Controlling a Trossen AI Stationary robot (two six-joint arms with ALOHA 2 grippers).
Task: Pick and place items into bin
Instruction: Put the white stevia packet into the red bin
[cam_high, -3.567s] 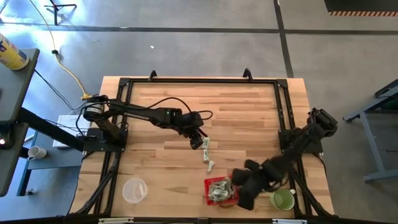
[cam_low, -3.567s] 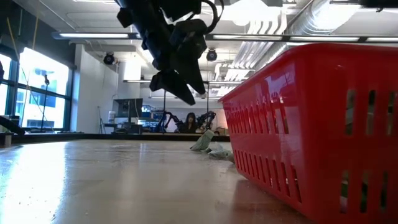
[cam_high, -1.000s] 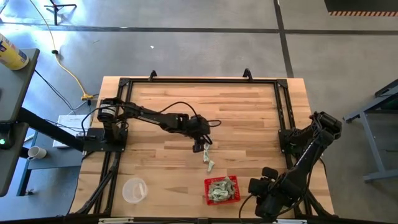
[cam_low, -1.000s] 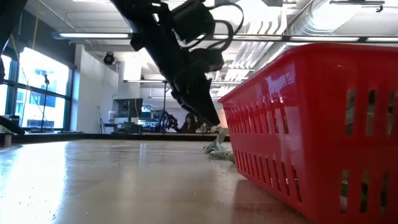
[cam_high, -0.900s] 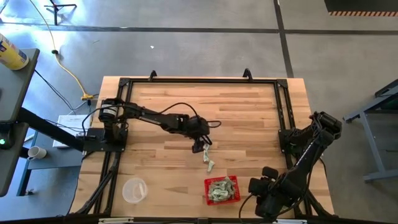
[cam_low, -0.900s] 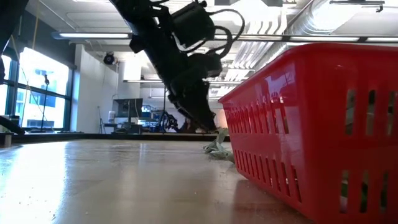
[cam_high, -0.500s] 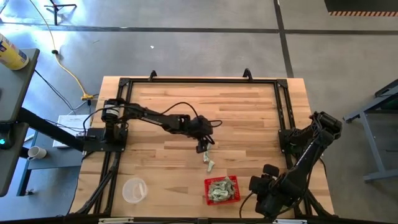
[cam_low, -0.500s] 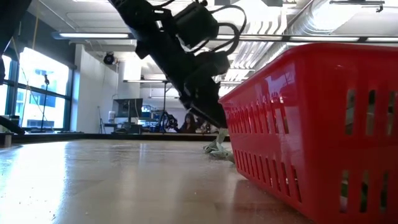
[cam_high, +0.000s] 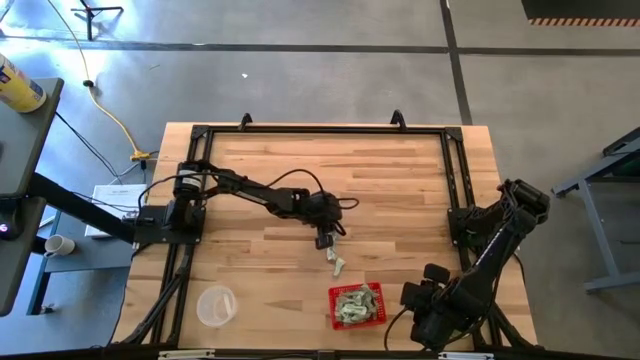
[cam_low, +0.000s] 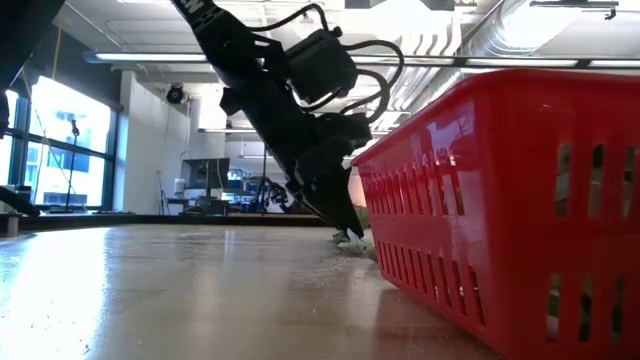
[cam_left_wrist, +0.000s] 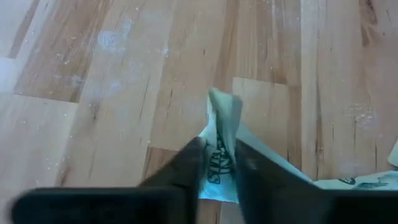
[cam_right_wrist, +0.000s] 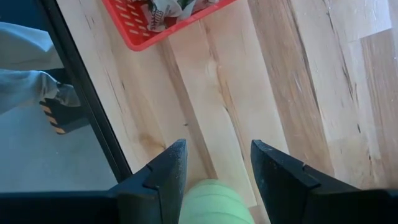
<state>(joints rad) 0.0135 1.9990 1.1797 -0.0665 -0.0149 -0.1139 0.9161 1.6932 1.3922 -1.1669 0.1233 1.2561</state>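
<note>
My left gripper (cam_high: 324, 240) reaches over the table's middle and is shut on one pale green-and-white wrapped piece (cam_left_wrist: 222, 115). In the low view my left gripper (cam_low: 343, 222) slants down to the wood just behind the red basket (cam_low: 500, 200). Two more wrapped pieces (cam_high: 338, 265) lie on the wood between it and the basket (cam_high: 376, 300), which holds several pieces. My right gripper (cam_right_wrist: 217, 149) waits open at the near right corner, above the green cup (cam_right_wrist: 214, 200). My left gripper pinches the wrapped piece between its two fingers (cam_left_wrist: 186, 165), coming from above and slanting down. They grip its lower middle (cam_left_wrist: 219, 149), and a crinkled end (cam_left_wrist: 224, 106) sticks out past the fingertips. The piece seems to rest on the wood.
A clear round container (cam_high: 215, 305) stands near the near left corner. A black frame rail (cam_high: 458, 190) runs along the table's sides. Bare wood spreads over the far half of the table. A person's jeans show beyond the near edge.
My left gripper has moved down and a little toward the near right, onto the wrapped pieces beside the basket. The right arm has moved away from the basket.
</note>
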